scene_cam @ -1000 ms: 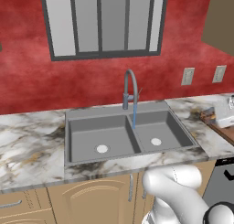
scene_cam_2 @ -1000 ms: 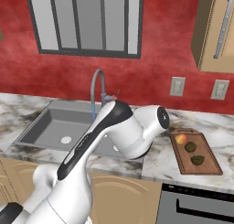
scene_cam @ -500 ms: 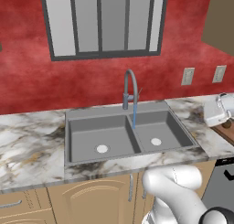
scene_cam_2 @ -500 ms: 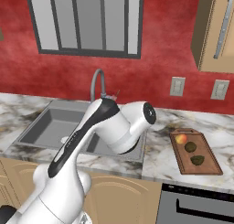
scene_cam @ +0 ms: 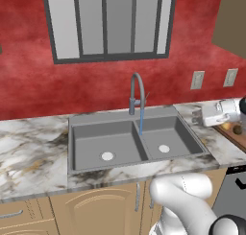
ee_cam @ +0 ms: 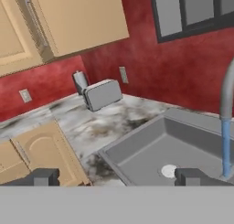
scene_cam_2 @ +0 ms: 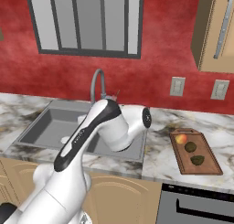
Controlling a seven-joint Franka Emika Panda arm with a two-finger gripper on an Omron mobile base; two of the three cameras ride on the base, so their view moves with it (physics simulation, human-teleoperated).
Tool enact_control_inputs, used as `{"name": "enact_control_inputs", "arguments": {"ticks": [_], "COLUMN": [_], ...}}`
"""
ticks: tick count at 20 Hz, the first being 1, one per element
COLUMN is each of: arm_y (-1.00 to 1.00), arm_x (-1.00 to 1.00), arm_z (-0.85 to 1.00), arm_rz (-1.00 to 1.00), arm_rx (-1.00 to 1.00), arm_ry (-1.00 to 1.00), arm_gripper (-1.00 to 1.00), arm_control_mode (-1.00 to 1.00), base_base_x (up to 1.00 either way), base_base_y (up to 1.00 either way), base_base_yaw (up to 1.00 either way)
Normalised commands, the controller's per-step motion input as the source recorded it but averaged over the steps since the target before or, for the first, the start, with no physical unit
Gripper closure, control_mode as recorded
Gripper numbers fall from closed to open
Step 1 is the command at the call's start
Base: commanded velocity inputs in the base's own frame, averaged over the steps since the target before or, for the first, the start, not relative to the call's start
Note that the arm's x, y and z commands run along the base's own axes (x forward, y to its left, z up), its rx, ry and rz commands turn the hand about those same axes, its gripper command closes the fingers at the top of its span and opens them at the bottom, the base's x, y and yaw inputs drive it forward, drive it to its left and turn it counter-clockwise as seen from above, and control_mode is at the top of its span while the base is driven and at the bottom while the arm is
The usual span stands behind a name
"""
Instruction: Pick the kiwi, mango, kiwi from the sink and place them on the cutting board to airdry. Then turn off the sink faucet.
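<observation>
Grey metal is what's left: the sink faucet, water running, stands ahead of the empty, spread gripper, its small stiff side lever needing a firm sideways nudge, fruit behind on the cutting board.

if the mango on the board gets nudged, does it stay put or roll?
The mango looks small, oval and smooth-skinned, so a nudge would probably roll or wobble it rather than slide it. It lies near the far end of the cutting board, whose darker rim might check a slow roll, though likely not a hard push. The kiwis beside it would probably roll as easily.
</observation>
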Motion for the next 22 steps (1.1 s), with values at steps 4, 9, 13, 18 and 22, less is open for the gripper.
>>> {"name": "enact_control_inputs", "arguments": {"ticks": [4, 9, 13, 18, 22], "arm_y": [0.01, 0.00, 0.00, 0.00, 0.00], "arm_x": [0.31, 0.25, 0.23, 0.27, 0.32], "arm_z": [0.00, 0.00, 0.00, -0.01, 0.00], "arm_rz": [0.00, 0.07, 0.19, 0.25, 0.24], "arm_rx": [0.10, 0.04, 0.03, 0.03, 0.04], "arm_ry": [0.01, 0.00, -0.05, -0.03, -0.01], "arm_gripper": [-1.00, -1.00, -1.00, -1.00, -1.00], "arm_control_mode": [-1.00, -1.00, -1.00, -1.00, -1.00], "base_base_x": [0.00, 0.00, 0.00, 0.00, 0.00], "base_base_y": [0.00, 0.00, 0.00, 0.00, 0.00], "base_base_yaw": [0.00, 0.00, 0.00, 0.00, 0.00]}}
